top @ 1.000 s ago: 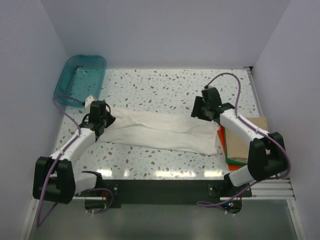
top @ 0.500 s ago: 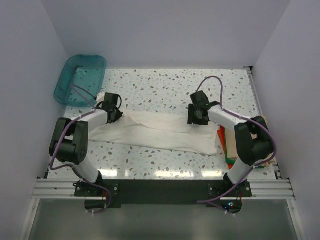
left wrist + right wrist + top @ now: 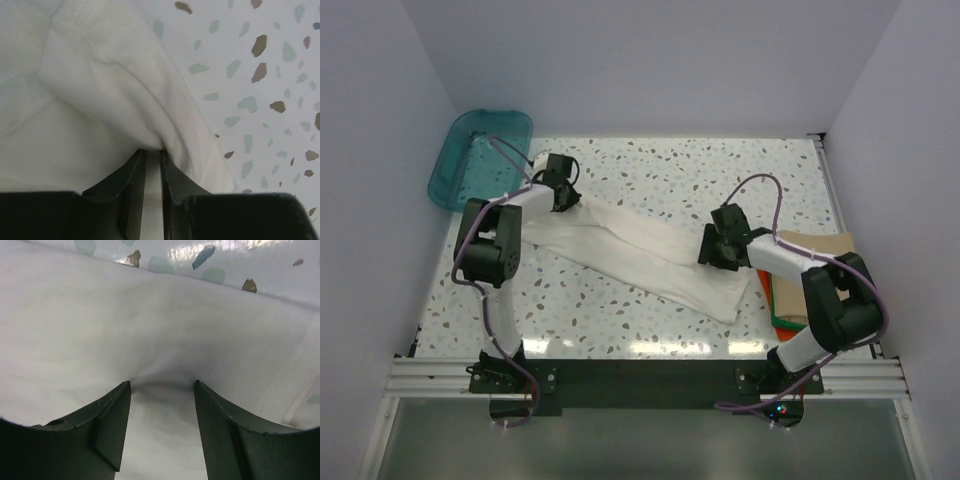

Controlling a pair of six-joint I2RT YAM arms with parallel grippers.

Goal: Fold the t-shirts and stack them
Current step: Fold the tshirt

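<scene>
Since the earlier frame the left gripper (image 3: 560, 190) has swung up beside the teal translucent plastic tub (image 3: 480, 150), and the off-white soft cloth t-shirt (image 3: 640, 250) has turned with it. It now lies as a long band slanting away from the tub toward the near right. The left gripper is clenched on a fold of the shirt's tub-side end. The right gripper (image 3: 718, 248), well away from the tub, stands with its jaws apart and cloth puckered between them, apparently pressing on the far end. Farthest from the tub, a folded tan cloth t-shirt (image 3: 815, 275) lies on an orange-red cloth t-shirt (image 3: 782, 322), so part of the stack looks done. The off-white shirt is narrowed lengthwise but not yet folded short or stacked.
</scene>
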